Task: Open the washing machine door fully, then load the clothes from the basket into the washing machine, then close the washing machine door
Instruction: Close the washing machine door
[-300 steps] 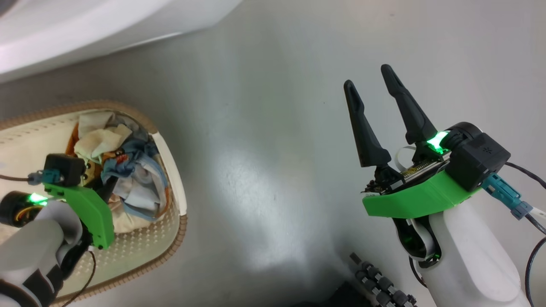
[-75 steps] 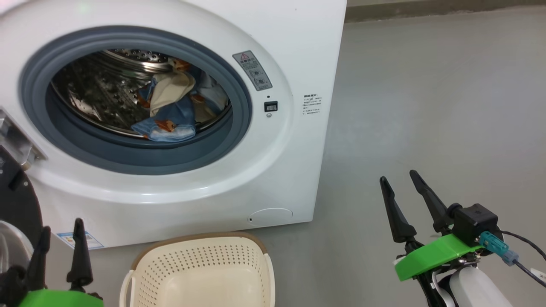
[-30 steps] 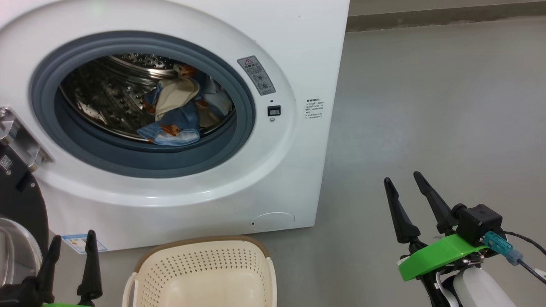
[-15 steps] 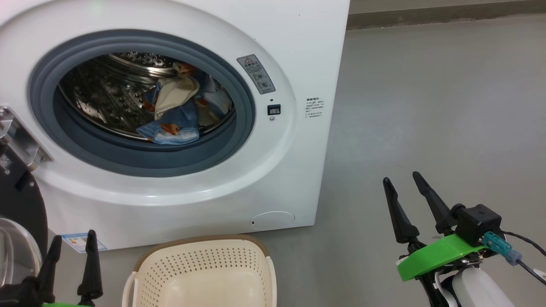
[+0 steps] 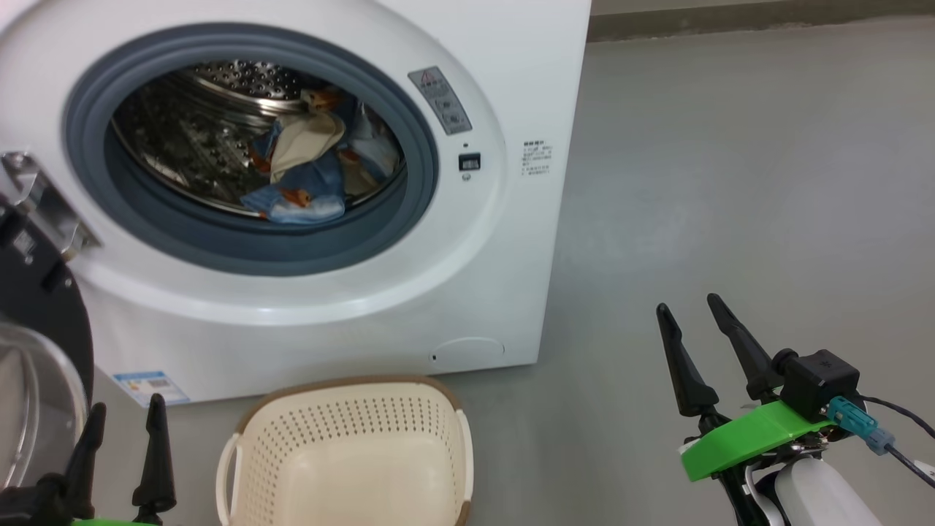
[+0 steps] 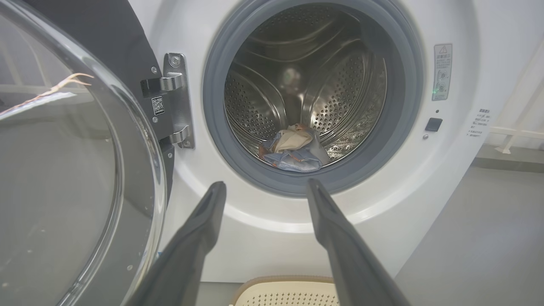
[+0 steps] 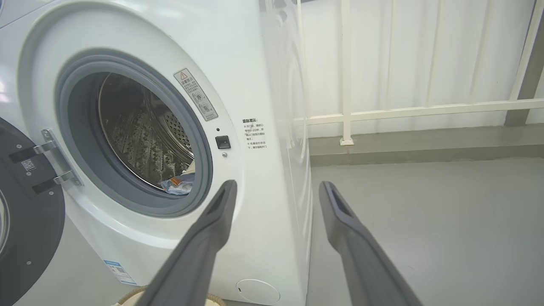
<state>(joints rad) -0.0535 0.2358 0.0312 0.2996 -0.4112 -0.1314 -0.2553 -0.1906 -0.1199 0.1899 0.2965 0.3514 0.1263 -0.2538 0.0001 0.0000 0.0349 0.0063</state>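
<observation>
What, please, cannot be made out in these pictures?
Basket: head view, near end cut off by the bottom edge.
Washing machine door: head view, cropped by the left edge.
Warning label: head view, print too small.
Clothes: right wrist view, mostly hidden behind the gasket.
</observation>
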